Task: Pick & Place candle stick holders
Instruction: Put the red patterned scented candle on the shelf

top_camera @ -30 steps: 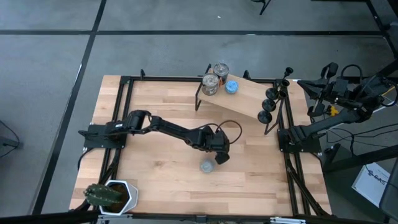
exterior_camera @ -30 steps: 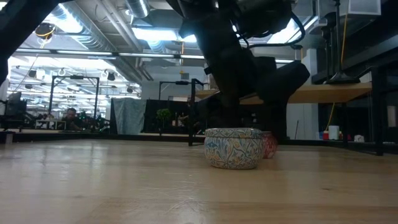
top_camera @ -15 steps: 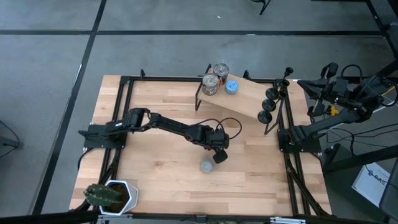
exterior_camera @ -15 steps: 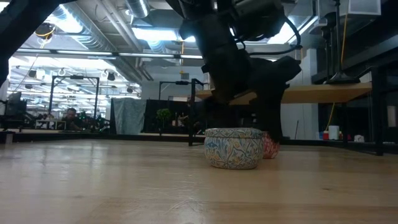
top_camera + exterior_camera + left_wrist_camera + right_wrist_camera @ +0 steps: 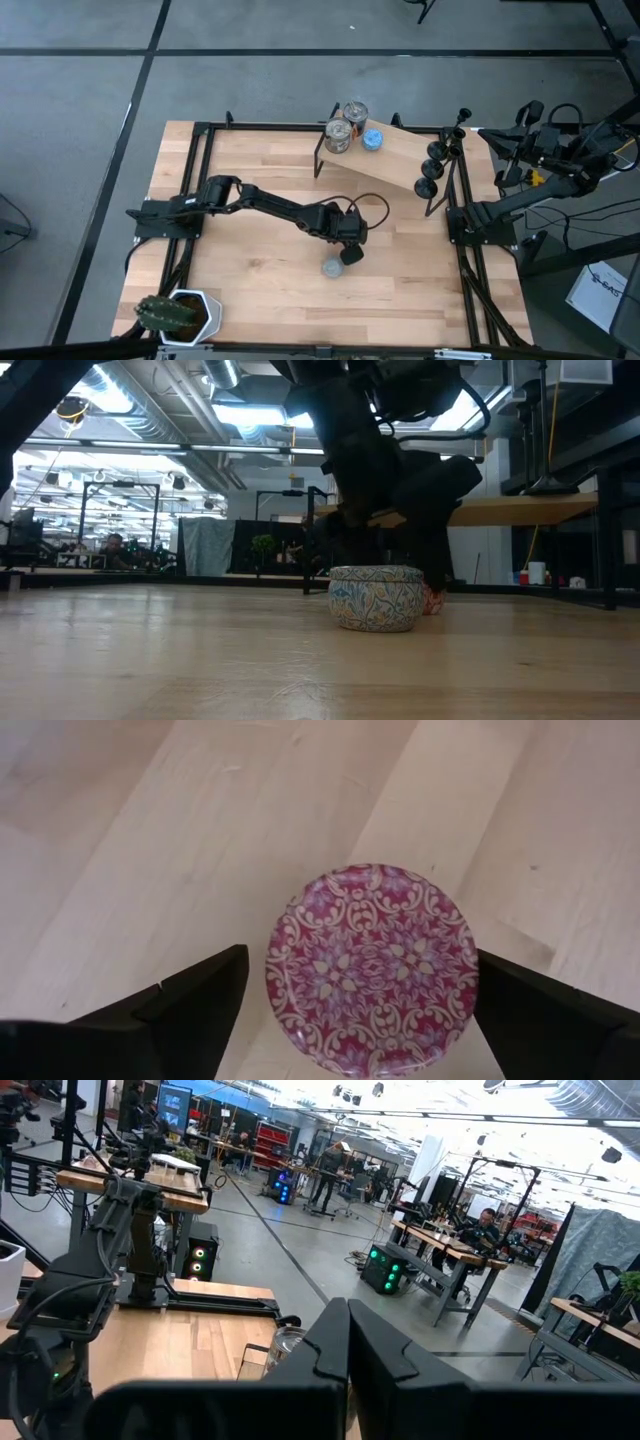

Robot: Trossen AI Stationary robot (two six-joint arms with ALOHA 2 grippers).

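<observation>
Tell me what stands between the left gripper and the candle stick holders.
The left gripper hangs open over a pink patterned tin mid-table. The candle stick holders stand at the raised wooden board's right end; nothing visible lies on the bare table between.

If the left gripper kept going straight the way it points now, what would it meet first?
Most likely the pink patterned tin: it sits centred between the open fingers of the left gripper. How far off it is remains unclear.
</observation>
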